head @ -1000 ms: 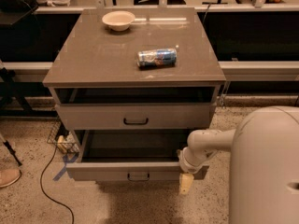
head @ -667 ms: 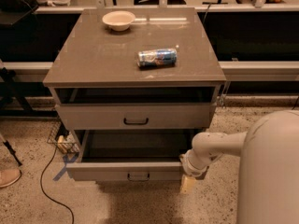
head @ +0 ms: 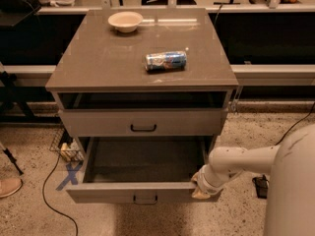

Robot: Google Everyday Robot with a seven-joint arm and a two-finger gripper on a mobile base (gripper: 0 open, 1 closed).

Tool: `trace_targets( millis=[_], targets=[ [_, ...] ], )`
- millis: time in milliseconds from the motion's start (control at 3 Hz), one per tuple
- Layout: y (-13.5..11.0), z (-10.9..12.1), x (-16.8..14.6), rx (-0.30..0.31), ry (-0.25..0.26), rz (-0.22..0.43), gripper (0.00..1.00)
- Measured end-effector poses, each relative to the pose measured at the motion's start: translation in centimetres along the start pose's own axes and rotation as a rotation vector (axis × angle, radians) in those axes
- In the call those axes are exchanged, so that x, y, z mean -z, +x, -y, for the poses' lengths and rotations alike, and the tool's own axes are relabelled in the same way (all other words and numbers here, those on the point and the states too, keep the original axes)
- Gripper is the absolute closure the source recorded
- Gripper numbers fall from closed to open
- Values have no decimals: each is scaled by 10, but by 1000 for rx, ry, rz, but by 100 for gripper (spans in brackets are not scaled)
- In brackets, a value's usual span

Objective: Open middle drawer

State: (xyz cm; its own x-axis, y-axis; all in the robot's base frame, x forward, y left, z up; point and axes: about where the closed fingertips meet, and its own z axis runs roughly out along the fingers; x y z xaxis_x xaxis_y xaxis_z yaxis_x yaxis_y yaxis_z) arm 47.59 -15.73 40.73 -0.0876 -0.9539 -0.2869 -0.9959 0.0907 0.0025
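Cabinet (head: 98,58): a big grey-brown box with a flat, shiny top. It stands in the middle, on a speckled floor.
Robot body (head: 295,181): white and round, near us on the right.
Middle drawer (head: 142,163): open and sticking out toward us, low on the cabinet. It is plain grey inside. Its flat front is near us.
Middle drawer handle (head: 145,199): a small black bar in the middle of that front.
Upper drawer (head: 98,123): just above the open one, with a dark gap between it and the cabinet top.
Upper drawer handle (head: 143,128): small and black, in the middle of its front.
Arm (head: 241,160): white. It reaches left from the robot body toward the open drawer.
Gripper (head: 201,191): at the right end of the middle drawer's front, touching it or just beside it. I cannot tell if it is wide or narrow.
Bowl (head: 125,21): pale and round, on the far side of the cabinet top.
Can (head: 166,61): lying on its side near the middle of the top. It has a blue and white label, too blurry to read.
Blue tape (head: 69,175): an X on the floor, left of the open drawer.
Cable (head: 47,195): black, curling on the floor at the near left.
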Motion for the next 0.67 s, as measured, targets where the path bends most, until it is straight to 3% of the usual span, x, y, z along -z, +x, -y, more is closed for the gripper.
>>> trace_targets(
  millis=[333,667],
  targets=[
    [9,-22,8,-26,13,7,91],
    [9,-22,8,-26,13,7,100]
  ],
)
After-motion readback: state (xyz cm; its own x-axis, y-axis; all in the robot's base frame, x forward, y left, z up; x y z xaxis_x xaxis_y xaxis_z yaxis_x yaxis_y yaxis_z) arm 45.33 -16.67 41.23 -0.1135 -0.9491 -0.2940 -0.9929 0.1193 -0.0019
